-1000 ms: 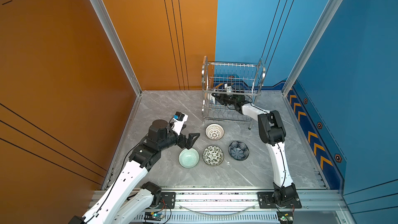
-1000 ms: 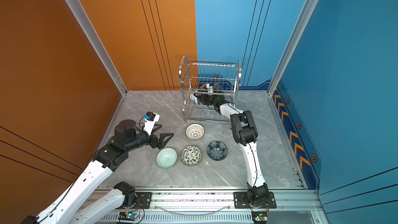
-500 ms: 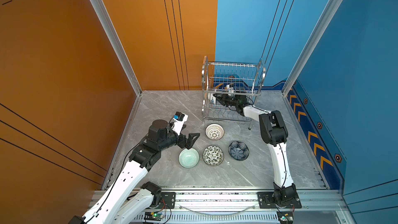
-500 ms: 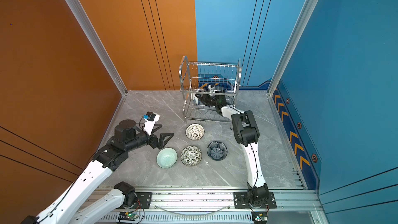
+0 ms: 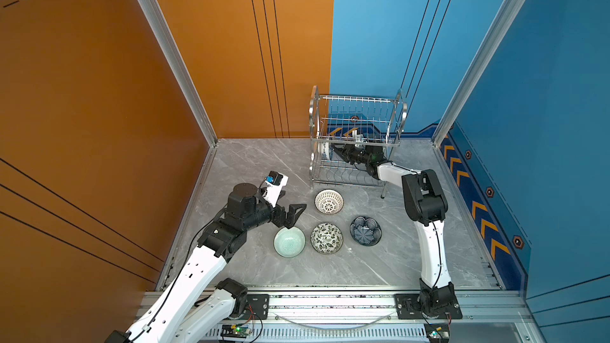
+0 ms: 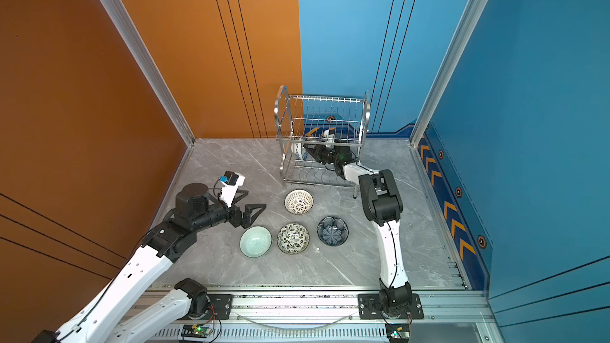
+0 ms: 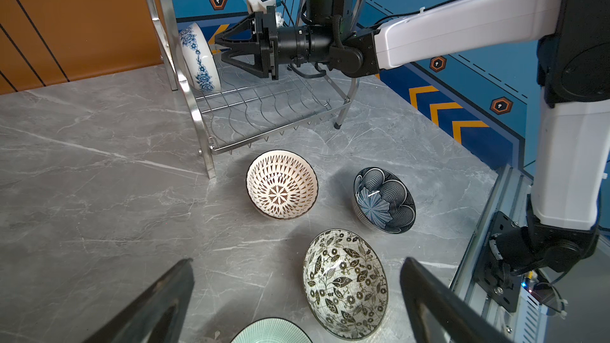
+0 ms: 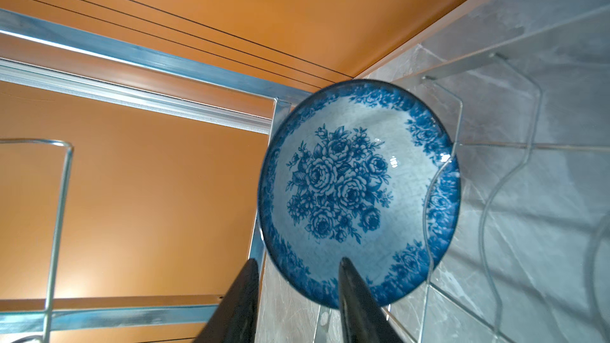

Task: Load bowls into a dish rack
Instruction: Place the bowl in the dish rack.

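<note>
The blue bowl point(image 7: 198, 57) is stood on edge at the rack's point(image 7: 196, 127) 9 o'clock end, lower shelf. The right gripper point(image 7: 219, 49) is found just beside its rim, jaws part-open, gripping nothing. The left gripper point(image 5: 295, 199) is held wide open over the table point(image 5: 251, 166), at 9 o'clock of the lattice bowl point(image 5: 329, 201).

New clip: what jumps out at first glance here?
The blue-floral bowl stands on edge in the lower tier of the dish rack, the right gripper reaching in at its rim. In front, on the marble table, sit the lattice bowl, leaf bowl, navy bowl and mint bowl, the open left gripper hovering by the last.
</note>
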### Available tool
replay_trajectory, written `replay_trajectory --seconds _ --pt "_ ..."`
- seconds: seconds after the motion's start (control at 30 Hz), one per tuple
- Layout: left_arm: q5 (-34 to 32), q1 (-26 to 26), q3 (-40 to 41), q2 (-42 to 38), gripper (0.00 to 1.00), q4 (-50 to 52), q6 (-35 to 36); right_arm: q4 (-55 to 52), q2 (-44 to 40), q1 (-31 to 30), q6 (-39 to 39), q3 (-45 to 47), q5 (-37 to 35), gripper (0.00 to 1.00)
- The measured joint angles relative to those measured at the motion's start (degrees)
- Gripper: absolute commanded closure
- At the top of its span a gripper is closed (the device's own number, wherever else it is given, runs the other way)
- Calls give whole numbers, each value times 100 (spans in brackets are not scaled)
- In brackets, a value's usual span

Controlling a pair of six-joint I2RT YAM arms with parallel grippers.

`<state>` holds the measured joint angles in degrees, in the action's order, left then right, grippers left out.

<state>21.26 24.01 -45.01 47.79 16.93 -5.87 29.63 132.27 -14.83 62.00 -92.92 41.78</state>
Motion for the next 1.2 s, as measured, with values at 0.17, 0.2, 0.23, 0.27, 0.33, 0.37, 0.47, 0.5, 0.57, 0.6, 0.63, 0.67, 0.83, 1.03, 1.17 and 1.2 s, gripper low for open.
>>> replay_trajectory --seconds 0.17,0.2,0.23,0.27,0.33,0.37,0.47,0.5,0.57,0.6,0.63,0.67,0.83,1.03,1.17,1.2 --pt "2 4 0 0 2 0 0 151 -61 24 44 236 0 60" --pt "0 4 0 0 2 0 0 179 -81 24 48 297 0 60" --pt "0 4 0 0 2 0 0 216 -98 24 63 363 0 60" --pt "0 4 0 0 2 0 0 258 -129 24 87 442 0 60" --pt "0 4 0 0 2 0 0 317 -197 28 111 592 2 60" --pt "0 4 0 0 2 0 0 382 -232 28 140 673 2 60" --pt "-2 4 0 0 2 0 -4 619 -328 28 282 874 4 60" --pt "-2 2 0 0 2 0 -20 699 -361 28 319 933 9 60" --pt "-4 -9 0 0 2 0 -61 848 -424 28 393 1054 22 60" --pt "-4 -31 0 0 2 -2 -109 894 -470 28 411 1130 22 60" --pt "-7 -61 0 0 2 -2 -136 931 -516 28 417 1202 22 60" --pt "-7 -116 0 0 2 -2 -190 975 -586 28 435 1311 22 60" --pt "35 -380 0 11 2 -81 -369 1075 -960 22 433 1777 20 60" --pt "63 -448 2 -39 2 -133 -455 1294 -1429 -17 433 2312 17 60" --pt "68 -463 2 -109 2 -146 -452 1530 -1598 -52 463 2586 17 60" --pt "68 -468 2 -109 2 -155 -452 1606 -1620 -59 485 2653 15 60"
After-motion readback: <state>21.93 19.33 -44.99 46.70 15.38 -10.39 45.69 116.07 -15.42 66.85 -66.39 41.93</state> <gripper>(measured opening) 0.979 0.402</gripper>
